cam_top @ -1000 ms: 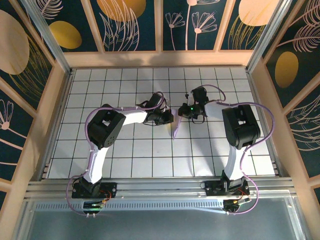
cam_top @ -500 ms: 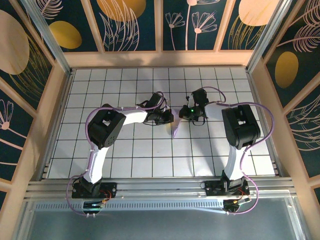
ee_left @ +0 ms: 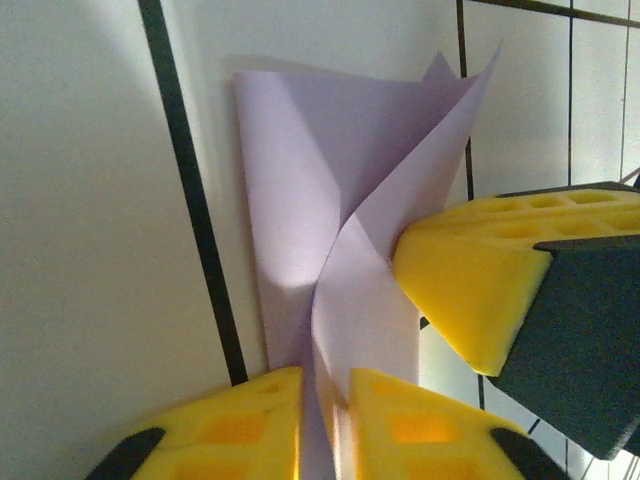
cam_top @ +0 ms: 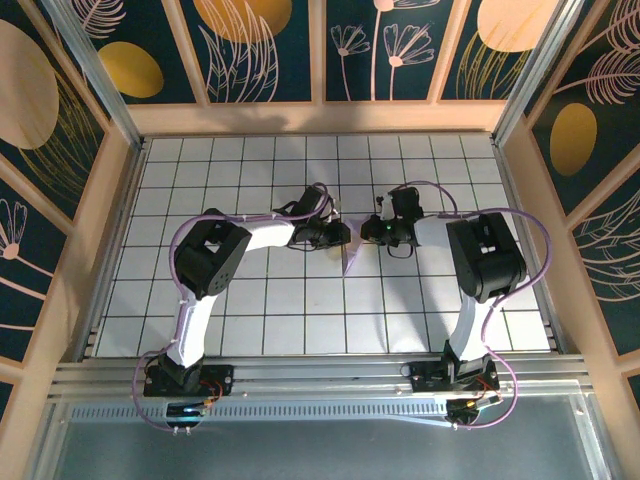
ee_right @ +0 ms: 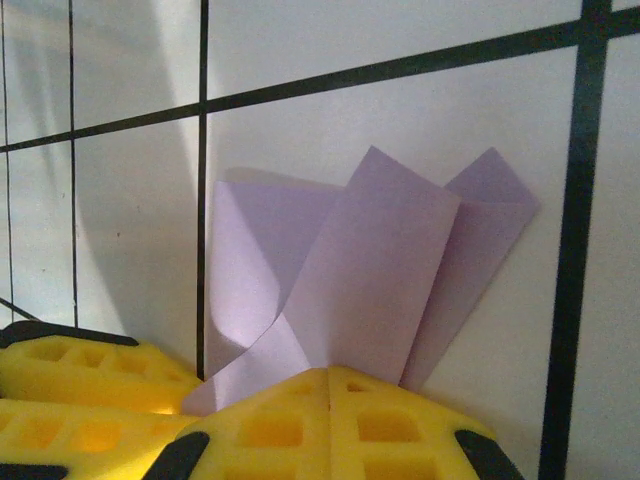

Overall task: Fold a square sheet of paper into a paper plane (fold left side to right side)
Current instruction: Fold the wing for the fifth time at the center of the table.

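Observation:
The pale lavender paper plane (cam_top: 349,258) lies mid-table between both grippers, folded into a slim pointed shape with loose flaps standing up (ee_left: 300,200) (ee_right: 370,270). My left gripper (cam_top: 343,236) (ee_left: 325,385) is at its left. Its yellow fingers (ee_left: 240,420) stand slightly apart, and a strip of the paper runs through the narrow gap. My right gripper (cam_top: 368,232) (ee_right: 330,375) is at its right, pads pressed together, with the paper rising straight from the tips. One right finger (ee_left: 470,280) touches the raised flap. The left fingers (ee_right: 70,385) appear low on the left in the right wrist view.
The white tiled table (cam_top: 250,300) with black grid lines stretches around the paper. Wooden and metal frame rails (cam_top: 120,230) border it on all sides. Both arm bases (cam_top: 185,375) sit at the near edge.
The left jaws have parted a little around the paper. The right wrist has shifted slightly right, and the paper has settled lower toward the table.

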{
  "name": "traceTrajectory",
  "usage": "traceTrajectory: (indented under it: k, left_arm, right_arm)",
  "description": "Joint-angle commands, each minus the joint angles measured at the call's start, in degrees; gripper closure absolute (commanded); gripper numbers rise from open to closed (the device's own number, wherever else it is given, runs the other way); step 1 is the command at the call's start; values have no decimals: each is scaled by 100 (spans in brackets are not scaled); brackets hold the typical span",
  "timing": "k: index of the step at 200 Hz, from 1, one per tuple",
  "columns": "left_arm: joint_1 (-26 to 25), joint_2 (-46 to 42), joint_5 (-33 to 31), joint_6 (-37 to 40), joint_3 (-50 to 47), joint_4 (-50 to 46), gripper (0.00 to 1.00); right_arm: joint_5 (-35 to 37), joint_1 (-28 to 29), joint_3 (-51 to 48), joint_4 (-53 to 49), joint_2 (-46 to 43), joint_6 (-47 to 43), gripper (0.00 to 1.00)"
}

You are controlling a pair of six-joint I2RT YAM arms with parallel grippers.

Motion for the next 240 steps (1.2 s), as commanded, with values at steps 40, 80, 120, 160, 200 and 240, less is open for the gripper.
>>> traceTrajectory:
  k: [40,80,120,160,200,240]
  left_arm:
    - [146,-1036,-533,89,-462,-602,73]
    - [107,-1672,449,-302,-1140,-240,89]
    - [-309,-1353,1036,-549,-1016,-54,94]
    - [-408,-953,910,-626,-765,-37,94]
    - [-430,-681,1017,-503,-565,-167,94]
    - [-429,-546,914,-452,-608,-231,94]
  right_arm:
    - [271,-58,-364,-552,123,30,100]
    - [261,-66,-413,-512,73,-5,100]
    - [261,-58,-430,-487,70,4,100]
    - [270,-59,-408,-517,74,-3,100]
    - [278,-61,-385,-543,89,-14,100]
    - [279,-60,-365,-557,92,-13,100]
